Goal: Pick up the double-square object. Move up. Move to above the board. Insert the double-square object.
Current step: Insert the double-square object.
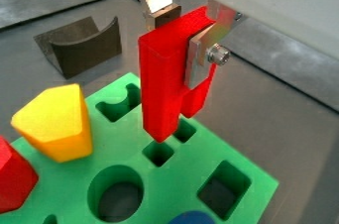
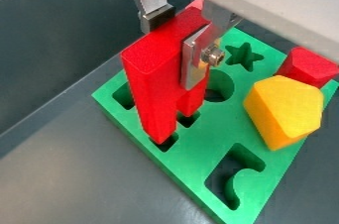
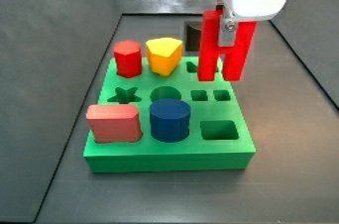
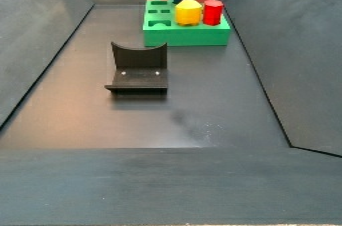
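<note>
Two pincer (image 2: 199,55) plates clamp the double-square object (image 2: 162,84) above the board (image 2: 199,164).

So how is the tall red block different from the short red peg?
The double-square object is tall with flat square sides; the red peg is short and many-sided. The gripper holds the double-square object upright at the board's holes; the red peg stands in the board untouched. Both are bright red.

You have a dark grey floor (image 4: 174,120) with sloped walls; the fixture (image 4: 136,70) sits near centre; the board (image 4: 187,32) lies at about 12 o'clock from it, apart; the gripper (image 3: 228,36) hangs over the board's far edge.
</note>
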Controlling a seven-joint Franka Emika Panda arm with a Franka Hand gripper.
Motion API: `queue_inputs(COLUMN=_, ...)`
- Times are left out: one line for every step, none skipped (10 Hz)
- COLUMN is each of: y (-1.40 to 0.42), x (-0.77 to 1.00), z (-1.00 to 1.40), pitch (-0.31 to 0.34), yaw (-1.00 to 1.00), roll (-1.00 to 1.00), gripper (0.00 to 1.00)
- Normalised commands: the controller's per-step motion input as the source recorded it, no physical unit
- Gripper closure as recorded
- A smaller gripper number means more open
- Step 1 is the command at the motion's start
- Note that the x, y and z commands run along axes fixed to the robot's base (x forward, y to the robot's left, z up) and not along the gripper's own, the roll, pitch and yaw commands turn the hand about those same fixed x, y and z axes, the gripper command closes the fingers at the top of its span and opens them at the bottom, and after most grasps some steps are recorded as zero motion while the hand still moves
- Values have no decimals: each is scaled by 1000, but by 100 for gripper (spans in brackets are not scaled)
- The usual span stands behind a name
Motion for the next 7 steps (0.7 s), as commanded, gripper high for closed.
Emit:
queue_inputs(y=-57, x=0, z=-674, pitch=-57, yaw=0, roll=44, gripper=100)
queue_inputs(y=-57, x=0, z=-589, pitch=-51, yaw=0, roll=6, gripper=100)
queue_inputs(y=-49, x=0, z=-554, pitch=-43, yaw=0, roll=0, gripper=100)
queue_inputs(y=0, x=0, z=-471, pitch=-14, yaw=0, roll=26, gripper=100)
queue_inputs(y=0, x=-63, z=-431, pitch=0, yaw=0, roll=113, gripper=100)
queue_inputs(y=0, x=-157, z=-363, pitch=-21, yaw=69, roll=100, gripper=100)
queue_inputs(y=60, x=-34, z=-49, pitch=0, yaw=0, roll=46, gripper=100)
